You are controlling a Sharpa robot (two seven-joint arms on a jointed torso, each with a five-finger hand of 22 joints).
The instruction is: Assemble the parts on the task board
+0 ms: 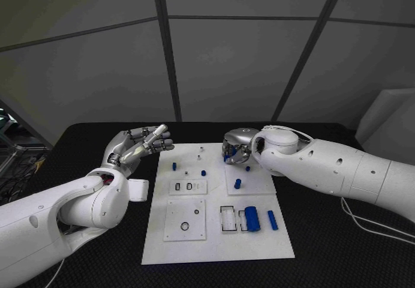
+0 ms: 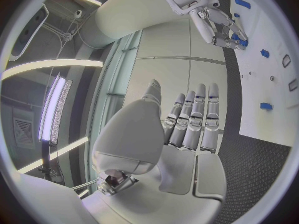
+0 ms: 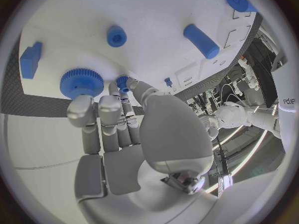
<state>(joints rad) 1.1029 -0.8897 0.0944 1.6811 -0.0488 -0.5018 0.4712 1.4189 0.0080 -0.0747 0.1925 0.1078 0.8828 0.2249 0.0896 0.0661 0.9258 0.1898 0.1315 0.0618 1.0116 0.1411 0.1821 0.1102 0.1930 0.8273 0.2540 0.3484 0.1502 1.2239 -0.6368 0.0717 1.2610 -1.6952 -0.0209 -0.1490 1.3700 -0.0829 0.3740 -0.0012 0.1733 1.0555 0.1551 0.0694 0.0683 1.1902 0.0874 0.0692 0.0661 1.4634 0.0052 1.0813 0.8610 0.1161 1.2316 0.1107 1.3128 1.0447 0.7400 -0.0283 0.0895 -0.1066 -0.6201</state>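
I have the right robot hand [image 1: 237,150] over the far end of the task board [image 1: 216,240], fingers lowered among the parts there. In the right wrist view its fingertips [image 3: 122,87] pinch a small blue gear [image 3: 122,80], with a larger blue gear [image 3: 81,82] just beside them and a blue cylinder [image 3: 201,41] farther off. I judge the current step to be seating or lifting this gear — I cannot tell which. The left robot hand [image 1: 138,146] is released, fingers extended and together, raised beside the board's left edge and holding nothing. Larger blue parts [image 1: 252,218] lie near the board's near end. The next move calls for fine vertical alignment of the small gear with its place, while keeping the knuckles off the larger gear.
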